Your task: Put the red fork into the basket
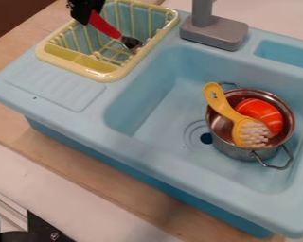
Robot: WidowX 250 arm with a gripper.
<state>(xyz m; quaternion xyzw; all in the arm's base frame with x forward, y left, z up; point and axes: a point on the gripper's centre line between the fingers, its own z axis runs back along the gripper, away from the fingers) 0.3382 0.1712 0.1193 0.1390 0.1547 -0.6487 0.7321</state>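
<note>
A pale strip (59,184) runs in front of the wooden counter (132,186), which carries the blue sink (141,151). In it, a pot (236,150) holds a yellow brush (220,105). Beyond, the gripper (85,10) grips the fork (105,26) by its red handle, head inside the basket (103,75). Dark brown (15,14) lies behind.

The fork (104,25) is coloured red along its handle, the basket (102,76) pale yellow, the sink (136,147) light blue. Yellow is also seen on the brush (219,102) (whitish at its bristles), while the orange-red toy food (260,109) is striped with white.
</note>
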